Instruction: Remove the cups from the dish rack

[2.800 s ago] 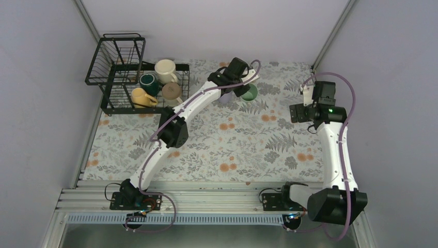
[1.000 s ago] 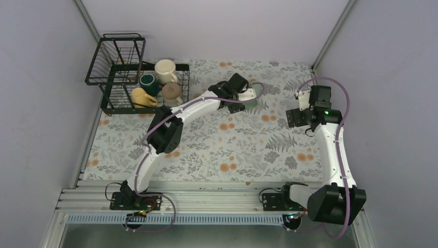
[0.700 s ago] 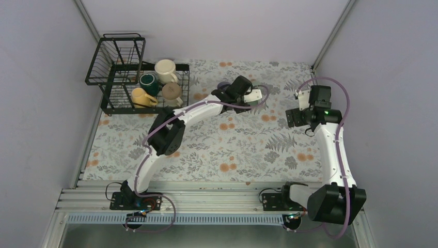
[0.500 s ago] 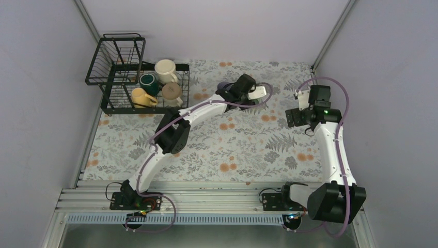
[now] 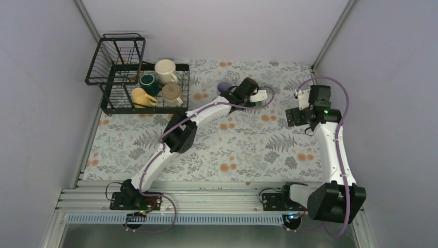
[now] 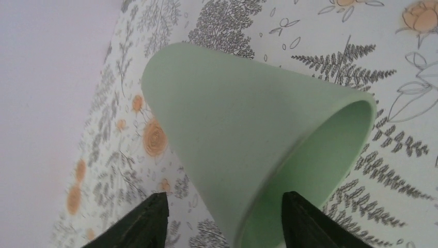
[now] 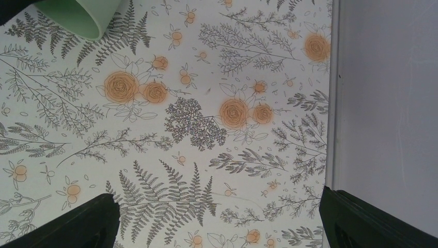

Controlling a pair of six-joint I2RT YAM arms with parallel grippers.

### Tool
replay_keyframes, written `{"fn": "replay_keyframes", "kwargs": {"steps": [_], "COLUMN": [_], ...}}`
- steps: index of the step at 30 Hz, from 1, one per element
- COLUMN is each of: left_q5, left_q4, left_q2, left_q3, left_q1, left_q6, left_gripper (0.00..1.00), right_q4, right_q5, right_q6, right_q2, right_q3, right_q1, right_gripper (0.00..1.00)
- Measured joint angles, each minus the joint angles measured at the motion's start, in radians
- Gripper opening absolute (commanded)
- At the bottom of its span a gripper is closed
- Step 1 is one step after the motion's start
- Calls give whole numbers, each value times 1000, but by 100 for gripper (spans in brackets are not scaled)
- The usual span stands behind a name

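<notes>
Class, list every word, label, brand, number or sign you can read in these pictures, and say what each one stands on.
None can be read. No writing shows on the mint-green cup, the mugs in the dish rack, or the floral cloth.
</notes>
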Motion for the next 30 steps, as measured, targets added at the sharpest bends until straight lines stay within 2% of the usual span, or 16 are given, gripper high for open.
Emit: {"fn": "replay_keyframes", "kwargs": {"steps": [4,6,12,21,30], "left_q5": [0,3,4,-2,-15], "left_q4": [-1,1,-1,-17,-244], "left_q2": [0,0,0,0,-33], "left_q3": [0,0,7,49,165], "left_q1": [0,0,0,-1,2], "left_q6": [-8,-12,-33,-47,-26], "left_gripper": [27,23,3,2,3], "right_q4": [2,2,1,-15,-58], "right_q5": [-2,-3,-4,-4,-4], "right_q6": [0,0,0,0,-1], "right_q2": [0,0,-1,-14,-29], "right_q3": [0,0,0,0,62], "right_q1": [0,0,0,0,0], "right_gripper": [100,100,100,100,100]}}
